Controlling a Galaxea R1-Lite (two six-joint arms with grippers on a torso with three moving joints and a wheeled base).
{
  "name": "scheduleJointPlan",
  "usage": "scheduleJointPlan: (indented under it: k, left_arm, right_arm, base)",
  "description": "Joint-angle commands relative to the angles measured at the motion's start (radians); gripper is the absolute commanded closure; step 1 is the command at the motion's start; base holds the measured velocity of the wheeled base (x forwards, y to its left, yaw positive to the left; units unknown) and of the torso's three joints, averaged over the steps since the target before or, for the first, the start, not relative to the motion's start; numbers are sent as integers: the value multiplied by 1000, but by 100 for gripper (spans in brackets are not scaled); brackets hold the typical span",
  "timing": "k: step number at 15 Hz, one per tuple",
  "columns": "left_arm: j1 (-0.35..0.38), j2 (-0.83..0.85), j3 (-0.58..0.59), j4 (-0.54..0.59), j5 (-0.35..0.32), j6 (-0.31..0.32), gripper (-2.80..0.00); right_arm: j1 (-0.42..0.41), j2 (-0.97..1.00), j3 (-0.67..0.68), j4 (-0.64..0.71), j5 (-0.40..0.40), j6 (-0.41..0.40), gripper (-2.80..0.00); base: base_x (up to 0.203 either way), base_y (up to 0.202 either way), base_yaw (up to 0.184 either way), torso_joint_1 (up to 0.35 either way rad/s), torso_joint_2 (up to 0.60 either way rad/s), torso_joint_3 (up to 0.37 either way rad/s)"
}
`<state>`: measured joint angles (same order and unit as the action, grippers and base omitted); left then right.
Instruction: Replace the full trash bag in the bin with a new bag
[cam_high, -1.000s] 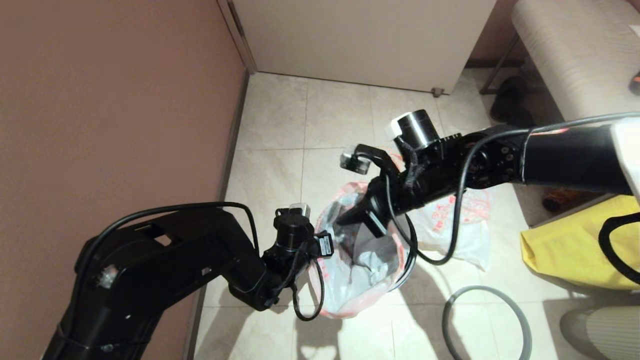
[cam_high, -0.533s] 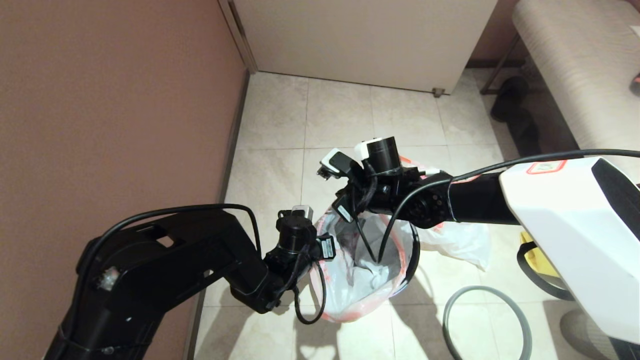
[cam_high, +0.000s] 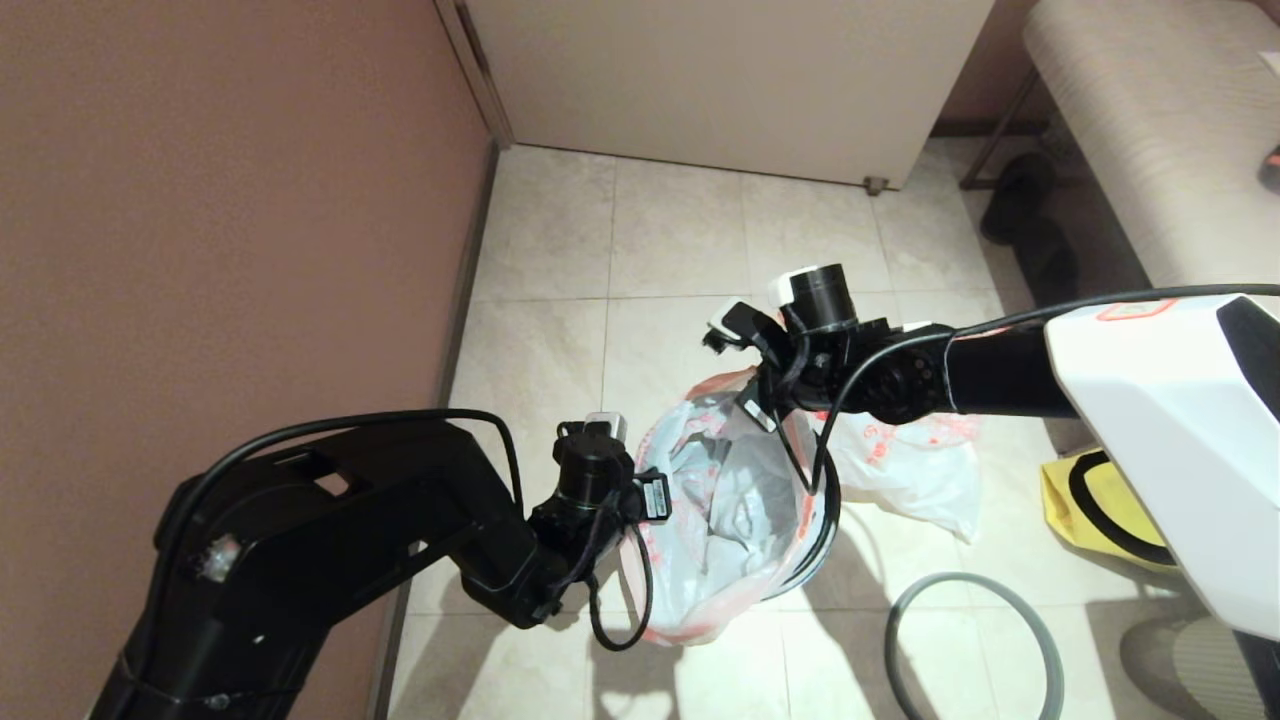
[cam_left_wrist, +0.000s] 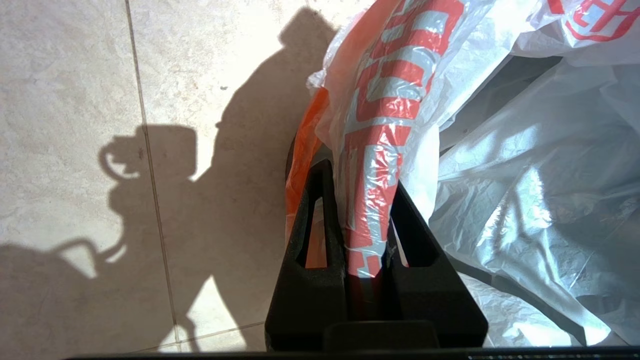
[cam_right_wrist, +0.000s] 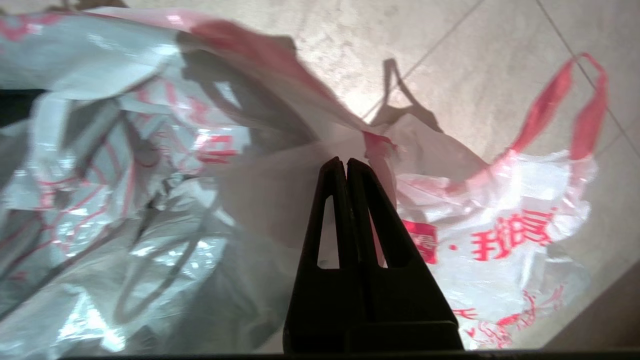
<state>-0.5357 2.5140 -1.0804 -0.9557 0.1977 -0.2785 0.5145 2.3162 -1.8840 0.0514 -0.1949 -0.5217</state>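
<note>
New bag (cam_high: 725, 500): draped into the bin (cam_high: 822, 530), hem unsettled. Full trash bag (cam_high: 905, 455): lay on the floor just beside the bin, removal done. Grey hoop (cam_high: 970, 640): on the floor, not yet fitted. Left gripper (cam_left_wrist: 364, 220): pinched the bag's hem at the bin's near-left rim. Right gripper (cam_right_wrist: 346, 167): pressed together over the far rim, tips against the film.

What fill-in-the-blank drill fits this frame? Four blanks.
1. The left claw clamps the ___ of the new bag.
2. The right claw is ___.
3. The full trash bag lies on the ___ beside the bin.
4. The grey hoop lies flat, ___ the bin.
Missing: hem; shut; floor; off
</note>
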Motion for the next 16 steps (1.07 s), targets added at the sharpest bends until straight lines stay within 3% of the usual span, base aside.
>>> scheduleJointPlan:
  k: [1, 16]
  left_arm:
    - [0, 11, -3, -5, 2, -2, 0]
    - [5, 20, -6, -26, 14, 13, 0]
  right_arm:
    - [-26, 15, -1, -3, -3, -8, 0]
    - [-94, 76, 19, 73, -27, -11, 0]
  base:
    - [0, 0, 0, 0, 0, 0]
    - [0, 0, 0, 0, 0, 0]
